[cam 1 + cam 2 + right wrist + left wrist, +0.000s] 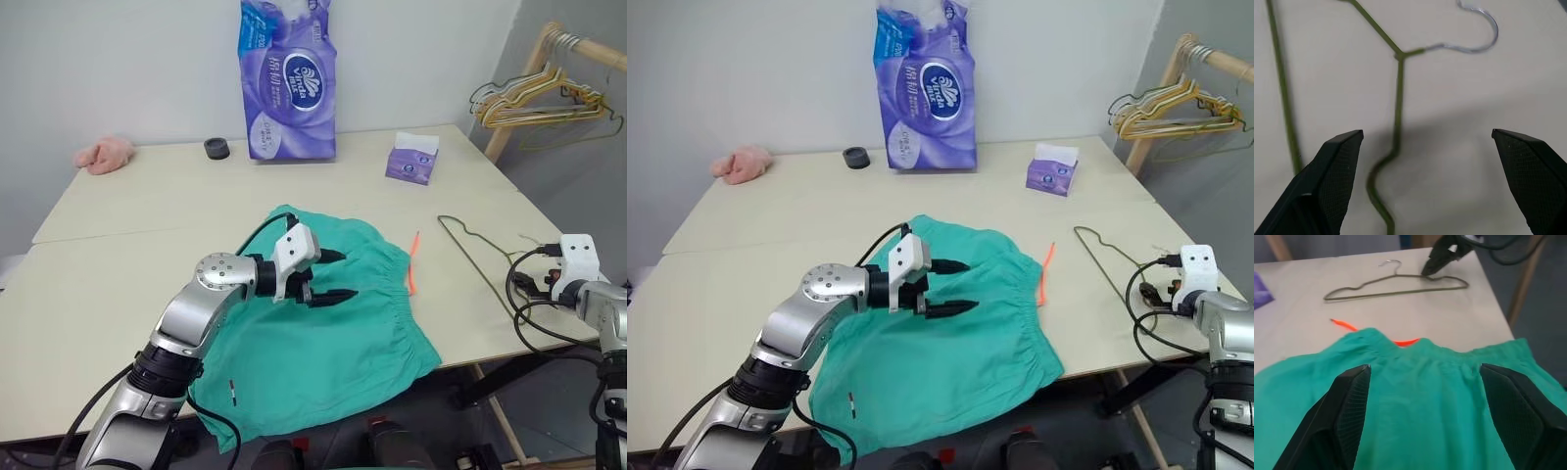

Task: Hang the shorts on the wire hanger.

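Even, soft indoor light; faint shadows, wrist views slightly blurred.

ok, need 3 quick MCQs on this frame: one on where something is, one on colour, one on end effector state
1. Where does the wire hanger lie?
A. on the shorts
B. on the table, on the robot's right of the shorts
C. on the rack

2. What colour are the shorts?
A. teal-green
B. pink
C. purple

3. How does the right end effector stand?
A. shut on the hanger
B. shut, empty
C. open, over the hanger

Key:
1 B, the hanger lies flat on the bare table beside the waistband.
2 A, teal-green cloth under the left end effector.
3 C, both fingers stand wide apart with the wire between, untouched.
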Controlling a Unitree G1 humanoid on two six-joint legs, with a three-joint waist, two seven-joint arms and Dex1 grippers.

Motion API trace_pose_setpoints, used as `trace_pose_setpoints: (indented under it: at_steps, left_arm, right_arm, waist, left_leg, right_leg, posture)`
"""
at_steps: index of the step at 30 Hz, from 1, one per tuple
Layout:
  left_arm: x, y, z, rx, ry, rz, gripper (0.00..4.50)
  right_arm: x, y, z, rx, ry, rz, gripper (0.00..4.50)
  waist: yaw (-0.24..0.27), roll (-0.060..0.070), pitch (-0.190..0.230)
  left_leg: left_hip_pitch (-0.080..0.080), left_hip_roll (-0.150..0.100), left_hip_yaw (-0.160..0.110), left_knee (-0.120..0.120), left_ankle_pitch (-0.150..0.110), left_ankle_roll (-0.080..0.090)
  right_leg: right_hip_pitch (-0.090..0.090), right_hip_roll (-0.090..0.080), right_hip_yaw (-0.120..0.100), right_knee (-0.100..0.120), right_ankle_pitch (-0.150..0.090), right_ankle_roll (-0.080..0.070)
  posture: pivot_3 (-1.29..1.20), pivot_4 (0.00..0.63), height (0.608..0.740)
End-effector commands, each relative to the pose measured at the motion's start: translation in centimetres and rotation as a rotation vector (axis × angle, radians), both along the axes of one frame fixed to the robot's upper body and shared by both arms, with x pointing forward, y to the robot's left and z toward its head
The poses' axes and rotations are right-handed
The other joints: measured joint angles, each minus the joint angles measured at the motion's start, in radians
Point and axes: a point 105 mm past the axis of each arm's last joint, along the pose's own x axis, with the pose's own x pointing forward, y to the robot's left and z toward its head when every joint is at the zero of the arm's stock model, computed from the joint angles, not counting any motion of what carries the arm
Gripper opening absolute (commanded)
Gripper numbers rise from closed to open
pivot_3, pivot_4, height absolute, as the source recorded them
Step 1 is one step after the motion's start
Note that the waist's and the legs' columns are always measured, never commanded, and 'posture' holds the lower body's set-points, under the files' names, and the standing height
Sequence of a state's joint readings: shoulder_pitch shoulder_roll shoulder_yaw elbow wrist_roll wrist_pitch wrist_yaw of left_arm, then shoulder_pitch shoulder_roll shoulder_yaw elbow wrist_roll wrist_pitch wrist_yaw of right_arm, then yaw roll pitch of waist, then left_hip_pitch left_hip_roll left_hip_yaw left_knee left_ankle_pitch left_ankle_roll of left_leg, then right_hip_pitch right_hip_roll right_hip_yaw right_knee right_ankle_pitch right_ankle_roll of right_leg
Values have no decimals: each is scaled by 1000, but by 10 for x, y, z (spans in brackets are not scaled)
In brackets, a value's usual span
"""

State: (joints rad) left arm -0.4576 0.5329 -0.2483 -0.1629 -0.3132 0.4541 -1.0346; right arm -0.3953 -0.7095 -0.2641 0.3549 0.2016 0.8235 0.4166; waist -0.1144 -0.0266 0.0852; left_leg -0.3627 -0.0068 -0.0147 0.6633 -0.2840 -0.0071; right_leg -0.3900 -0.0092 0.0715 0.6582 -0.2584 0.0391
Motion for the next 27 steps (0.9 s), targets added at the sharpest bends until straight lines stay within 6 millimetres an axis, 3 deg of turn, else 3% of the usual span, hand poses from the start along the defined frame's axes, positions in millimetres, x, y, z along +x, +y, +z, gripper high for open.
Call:
trace_pose_setpoints:
  at_steps: [1, 7, 11, 12, 15, 19, 25, 27]
  left_arm:
    - [-10, -2, 11, -5, -10, -60, 3743]
    - [-10, -1, 12, 10, -11, -64, 3743]
    - [-11, -1, 12, 17, -16, -65, 3743]
    - [-11, -2, 12, 16, -16, -66, 3743]
    - [-10, -3, 13, 4, -12, -62, 3743]
    - [-10, -3, 12, 8, -19, -60, 3743]
    - [-6, -3, 14, -10, -32, -29, 3743]
    - [-1, -2, 16, -15, -45, -2, 3743]
  right_arm:
    - [11, 3, 10, 11, -20, 51, 4488]
    - [22, 6, 8, -6, 12, 92, 4488]
    - [21, 6, -8, 6, 100, 107, 4488]
    - [21, 7, -12, 25, 121, 104, 4317]
    - [17, 10, -23, 66, 172, 103, 3578]
    - [7, 16, -49, 47, 264, 124, 2179]
    - [9, 13, -61, -35, 235, 47, 192]
    - [11, 9, -60, -54, 211, 19, 9]
  waist:
    - [-7, 1, 1]
    - [-24, 1, 1]
    - [-25, 1, 1]
    - [-25, 1, 1]
    - [-25, 0, 0]
    - [-24, -7, -5]
    - [-24, -23, -24]
    - [-23, -22, -26]
  left_leg:
    - [0, 0, 0, 0, 0, 0]
    - [0, 0, 0, 0, 0, 0]
    - [0, 0, -1, 0, 0, 0]
    - [0, 0, -1, 0, 0, 0]
    - [1, 0, -1, 0, 0, 0]
    - [1, 0, -2, 0, 0, 0]
    - [3, 1, -5, 0, 0, 0]
    - [6, 1, -7, 0, 0, 0]
  right_leg:
    - [0, 0, 0, 0, 0, 0]
    - [0, 0, 0, 0, -1, 2]
    - [1, 0, 0, -1, -1, 1]
    - [1, 0, 0, -1, -1, 1]
    - [2, 0, 0, -1, -1, 1]
    - [2, 0, -1, -1, -1, 1]
    - [7, 0, -3, -4, 0, 1]
    - [13, 0, -5, -11, 2, 4]
  posture:
    - [-139, 67, 740]
    - [-132, 67, 740]
    - [-131, 66, 740]
    - [-131, 65, 740]
    - [-130, 61, 740]
    - [-125, 53, 740]
    - [-120, 46, 740]
    - [-120, 46, 740]
